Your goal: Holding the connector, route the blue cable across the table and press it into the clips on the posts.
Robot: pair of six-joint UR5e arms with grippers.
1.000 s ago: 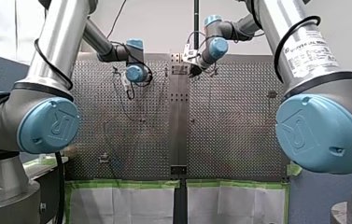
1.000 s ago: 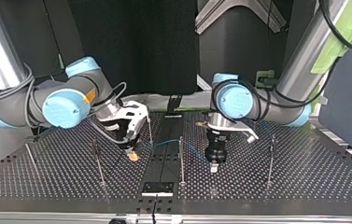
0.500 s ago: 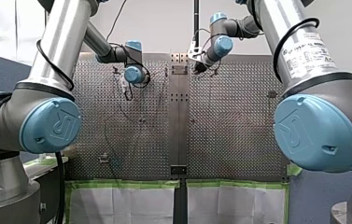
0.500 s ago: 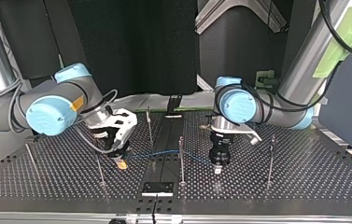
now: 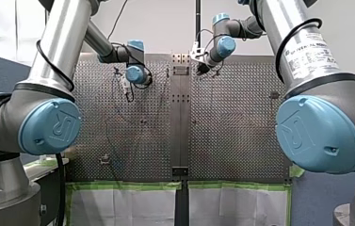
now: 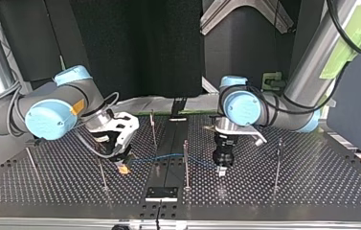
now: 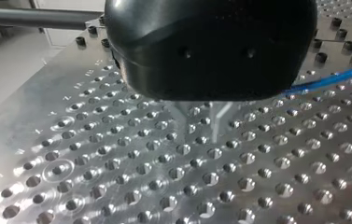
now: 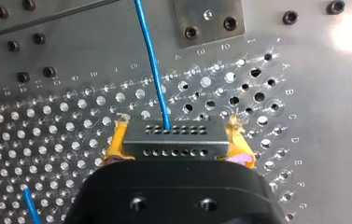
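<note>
In the right wrist view my right gripper (image 8: 177,145) is shut on a grey connector (image 8: 173,133), its yellow pads (image 8: 116,144) on both ends. The blue cable (image 8: 151,60) leaves the connector's face and runs ahead over the perforated table. In the top view my right gripper (image 6: 122,167) hangs low at the left. From it the blue cable (image 6: 166,156) runs past the middle post (image 6: 185,160) toward my left gripper (image 6: 220,170). In the left wrist view my left gripper (image 7: 199,119) has its metal fingers apart with nothing between them, and the blue cable (image 7: 332,77) lies off to one side.
Thin posts stand on the perforated table (image 6: 312,187): one far back (image 6: 152,127), one at the top view's right (image 6: 277,160), two at its left (image 6: 101,175) (image 6: 30,160). A black plate (image 6: 161,193) sits at the near edge.
My right gripper carried the connector toward the top view's left, drawing the cable straighter. My left gripper has lifted a little off the table and its fingers have parted.
</note>
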